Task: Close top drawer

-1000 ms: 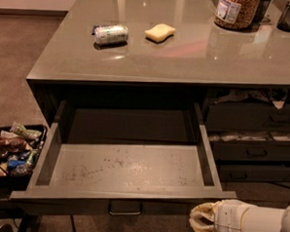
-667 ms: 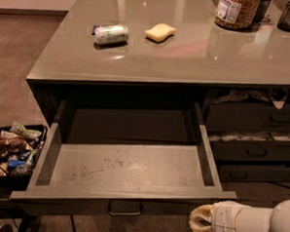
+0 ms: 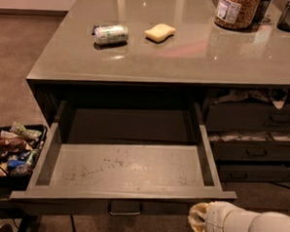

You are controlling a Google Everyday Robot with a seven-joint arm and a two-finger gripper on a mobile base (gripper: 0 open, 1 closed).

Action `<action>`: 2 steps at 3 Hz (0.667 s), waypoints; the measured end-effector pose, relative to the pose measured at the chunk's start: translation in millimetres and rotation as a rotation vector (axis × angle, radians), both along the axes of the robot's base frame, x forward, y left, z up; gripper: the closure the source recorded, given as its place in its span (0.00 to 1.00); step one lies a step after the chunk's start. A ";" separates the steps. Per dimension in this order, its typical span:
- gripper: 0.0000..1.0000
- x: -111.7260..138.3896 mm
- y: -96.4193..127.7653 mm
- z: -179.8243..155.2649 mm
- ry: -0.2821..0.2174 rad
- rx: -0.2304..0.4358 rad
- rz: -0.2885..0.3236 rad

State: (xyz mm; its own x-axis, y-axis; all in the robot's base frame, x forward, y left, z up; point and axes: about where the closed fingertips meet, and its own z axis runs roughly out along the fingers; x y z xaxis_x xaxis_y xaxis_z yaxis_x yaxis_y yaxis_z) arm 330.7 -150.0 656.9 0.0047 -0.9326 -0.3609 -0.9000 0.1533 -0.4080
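Observation:
The top drawer [image 3: 125, 168] is pulled far out of the grey counter. Its pale speckled floor is bare. Its front has a small metal loop handle [image 3: 125, 208] at the centre, near the frame's bottom edge. My gripper [image 3: 197, 222] enters from the bottom right on a white arm. Its tip sits just below and in front of the right end of the drawer front, close to it. Whether it touches the front is unclear.
On the counter top [image 3: 187, 47] lie a tipped can [image 3: 110, 34] and a yellow sponge [image 3: 159, 32]; a jar [image 3: 236, 10] stands at the back right. Narrower drawers with paper poking out [image 3: 254, 116] are to the right. A bin of snacks [image 3: 11, 150] stands at the left.
The arm and gripper have stayed at the drawer's lower right corner, shifting only slightly. The drawer stands open as before.

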 end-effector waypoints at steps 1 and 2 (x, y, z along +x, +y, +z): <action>1.00 12.7 1.7 -4.8 -0.041 -0.007 -0.047; 1.00 20.1 5.3 -7.5 -0.066 -0.013 -0.068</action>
State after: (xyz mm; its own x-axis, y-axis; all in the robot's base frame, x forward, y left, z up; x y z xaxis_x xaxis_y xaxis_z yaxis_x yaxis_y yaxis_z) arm 350.8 -144.8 649.3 -0.0349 -0.9363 -0.3495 -0.8588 0.2070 -0.4687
